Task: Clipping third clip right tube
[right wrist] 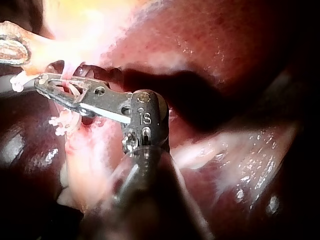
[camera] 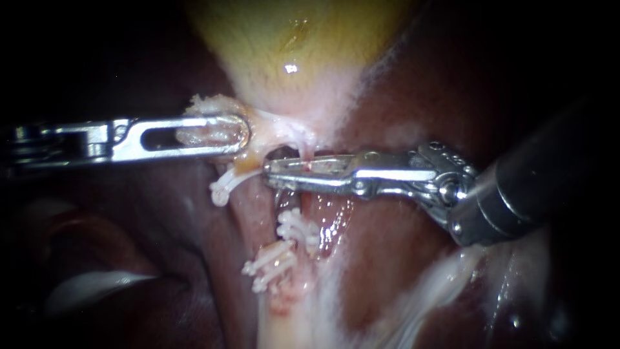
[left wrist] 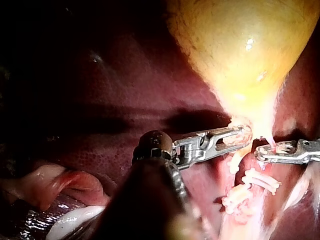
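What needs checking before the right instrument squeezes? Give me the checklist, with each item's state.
1. Hold of the left instrument on the tissue under the gallbladder: ok.
2. Thin tube between the right instrument's open pincer: ok.
3. Pincer tips reach beyond the tube: ok.
4. Lower clips clear of the pincer: ok.
5. White clip beside the tips, touching or apart: cannot tell.
6. Fresh clip loaded in the pincer: cannot tell.
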`<state>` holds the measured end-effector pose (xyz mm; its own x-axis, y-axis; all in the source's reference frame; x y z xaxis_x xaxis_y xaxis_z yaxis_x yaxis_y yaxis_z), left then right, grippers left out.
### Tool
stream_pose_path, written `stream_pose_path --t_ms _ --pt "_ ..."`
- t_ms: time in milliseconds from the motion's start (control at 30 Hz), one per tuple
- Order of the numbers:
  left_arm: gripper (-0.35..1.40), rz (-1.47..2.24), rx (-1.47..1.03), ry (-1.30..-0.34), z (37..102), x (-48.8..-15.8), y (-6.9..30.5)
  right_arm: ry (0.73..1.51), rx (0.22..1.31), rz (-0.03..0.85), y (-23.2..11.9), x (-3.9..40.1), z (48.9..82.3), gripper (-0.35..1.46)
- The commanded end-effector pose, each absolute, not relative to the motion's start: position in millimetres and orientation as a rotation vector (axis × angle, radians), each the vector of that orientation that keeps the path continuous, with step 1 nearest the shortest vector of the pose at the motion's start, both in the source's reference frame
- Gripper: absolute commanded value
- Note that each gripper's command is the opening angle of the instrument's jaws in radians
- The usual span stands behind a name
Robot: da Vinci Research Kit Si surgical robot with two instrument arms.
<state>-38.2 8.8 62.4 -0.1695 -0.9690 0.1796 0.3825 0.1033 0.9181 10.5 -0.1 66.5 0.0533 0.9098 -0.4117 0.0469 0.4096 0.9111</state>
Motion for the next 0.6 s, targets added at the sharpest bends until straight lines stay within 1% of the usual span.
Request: stream_pose_path --t_ms 33,600 --pt "-0.35 -1.4 0.719 -1.127 62.4 -38.2 8.8 1.35 0.938 0.832 0.0 10.3 66.7 -0.35" --pt "-0.35 -1.4 0.718 -1.127 62.4 -38.2 8.8 1.34 0.935 0.832 0.0 10.1 66.8 -0.35"
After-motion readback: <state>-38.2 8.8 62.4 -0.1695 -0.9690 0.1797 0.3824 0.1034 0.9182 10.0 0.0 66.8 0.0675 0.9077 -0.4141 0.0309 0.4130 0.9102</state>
